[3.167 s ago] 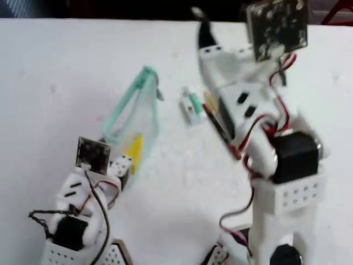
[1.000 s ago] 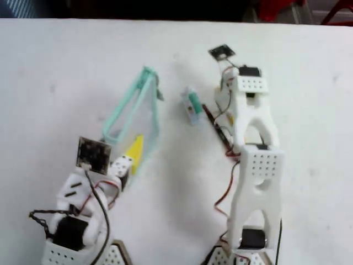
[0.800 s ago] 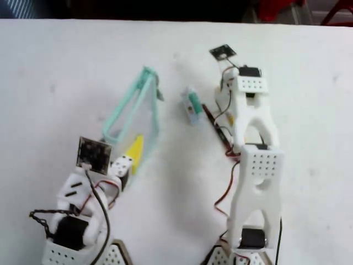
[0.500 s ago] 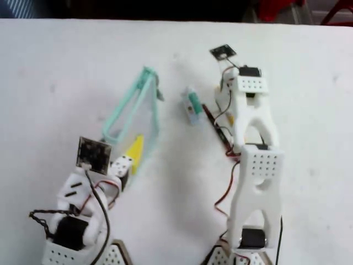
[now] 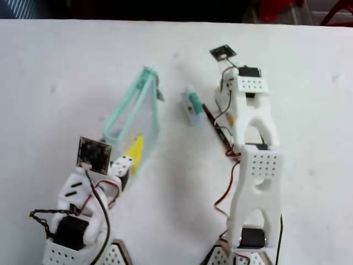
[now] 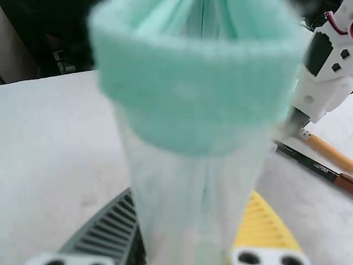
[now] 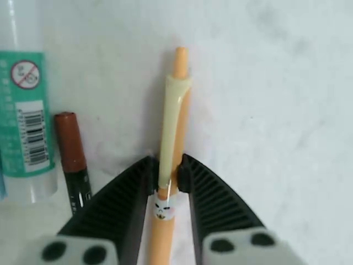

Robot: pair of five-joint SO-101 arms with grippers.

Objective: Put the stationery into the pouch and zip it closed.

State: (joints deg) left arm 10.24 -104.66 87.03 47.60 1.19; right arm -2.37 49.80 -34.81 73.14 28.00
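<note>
A clear pouch with a mint-green zip band (image 5: 132, 113) is held up at a slant over the white table. My left gripper (image 5: 131, 154) is shut on the pouch's near end; the left wrist view shows the pouch (image 6: 193, 138) pinched between a grey and a yellow finger. My right gripper (image 7: 165, 171) is shut on an orange pen (image 7: 171, 138) that lies on the table. In the high view that pen (image 5: 228, 118) is mostly hidden under the right arm. A dark pen with a brown end (image 5: 216, 130) lies beside it. A glue stick (image 5: 191, 105) lies just past that.
The white table (image 5: 309, 110) has free room to the right and at the far left. Both arm bases stand at the near edge. The table's far edge runs along a dark background.
Since 3.2 s ago the right arm has come down from above onto the pens and shut on the orange pen. Over the last second nothing moves. The left arm keeps still.
</note>
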